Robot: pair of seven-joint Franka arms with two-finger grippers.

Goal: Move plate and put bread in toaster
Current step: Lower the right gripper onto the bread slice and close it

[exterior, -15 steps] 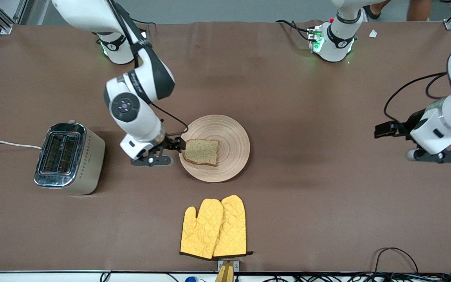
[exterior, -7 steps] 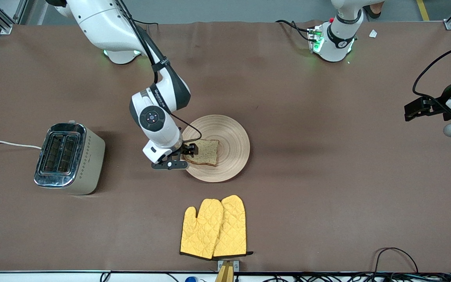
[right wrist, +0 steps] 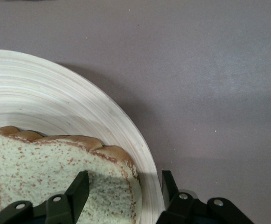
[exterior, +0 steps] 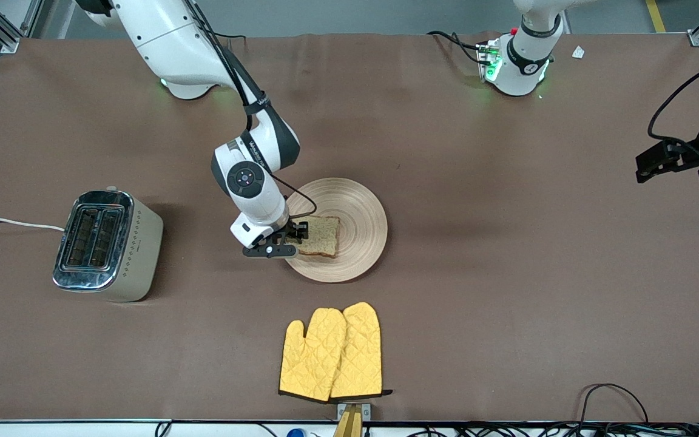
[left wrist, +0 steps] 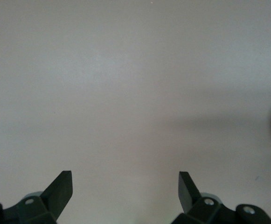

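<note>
The pale wooden plate (exterior: 364, 209) lies mid-table with the brown bread slice (exterior: 320, 233) on its part toward the right arm's end. My right gripper (exterior: 297, 233) is low at that edge of the plate and open. In the right wrist view its jaws (right wrist: 124, 179) straddle the bread's corner (right wrist: 42, 163) and the plate's rim (right wrist: 56, 102), one finger over the bread, the other outside the rim. The toaster (exterior: 107, 243) stands toward the right arm's end, its slots empty. My left gripper (exterior: 644, 170) is open and empty (left wrist: 126, 179) over bare table at the left arm's end.
A pair of yellow oven mitts (exterior: 332, 352) lies nearer the front camera than the plate. The toaster's white cord (exterior: 10, 223) runs off the table's end. Brown cloth covers the table (exterior: 507, 273).
My right gripper has moved from beside the plate onto its rim and over the bread's edge. My left arm has drawn away toward its end of the table.
</note>
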